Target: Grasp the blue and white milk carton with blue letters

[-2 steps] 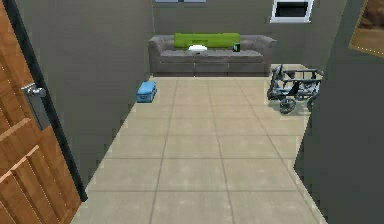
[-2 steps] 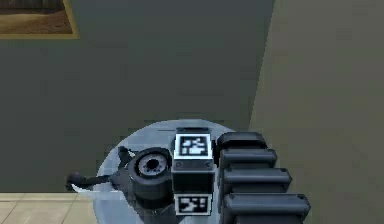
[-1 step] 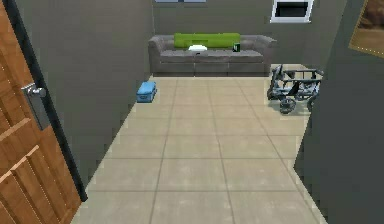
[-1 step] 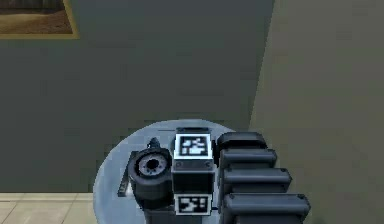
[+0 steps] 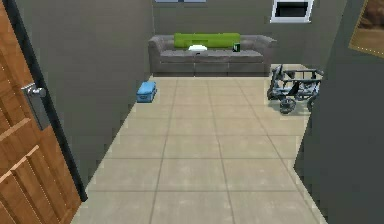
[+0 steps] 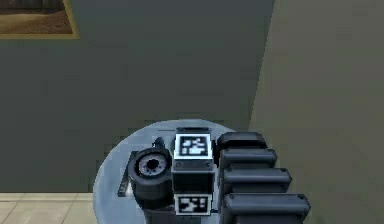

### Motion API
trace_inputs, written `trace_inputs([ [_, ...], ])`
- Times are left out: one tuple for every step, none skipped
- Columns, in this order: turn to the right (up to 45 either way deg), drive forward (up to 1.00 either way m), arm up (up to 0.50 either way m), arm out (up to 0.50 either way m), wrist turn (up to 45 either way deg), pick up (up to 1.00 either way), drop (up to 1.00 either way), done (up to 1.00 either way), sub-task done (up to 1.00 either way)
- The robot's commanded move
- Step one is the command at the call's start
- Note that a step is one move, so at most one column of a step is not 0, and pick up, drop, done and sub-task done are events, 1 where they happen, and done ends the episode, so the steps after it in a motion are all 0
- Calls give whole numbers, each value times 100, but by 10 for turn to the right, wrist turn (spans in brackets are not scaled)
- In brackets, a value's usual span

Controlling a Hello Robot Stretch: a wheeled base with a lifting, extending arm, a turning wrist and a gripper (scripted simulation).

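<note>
The step in hand looks like search and approach. The arm lies retracted over the robot's grey base (image 6: pixel 112 178). The gripper (image 6: pixel 152 170) sits left of the marked white squares, its far end too dark to make out, so I cannot tell whether it holds anything.

The next move calls for driving ahead, keeping off the wooden door (image 5: pixel 25 135) at the forward view's left. Across the tiled floor (image 5: pixel 200 140) a small blue thing (image 5: pixel 148 91), possibly the milk carton, lies by the grey sofa (image 5: pixel 250 58). A wheeled frame (image 5: pixel 295 85) stands at the right, and a green cushion (image 5: pixel 205 41) rests on the sofa.
</note>
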Motion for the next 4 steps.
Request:
trace_inputs([
  [0,0,-30,0,0,0,0,0,0],
  [0,0,0,0,0,100,0,0,0],
  [0,0,10,0,0,0,0,0,0],
  [0,0,0,0,0,0,0,100,0],
])
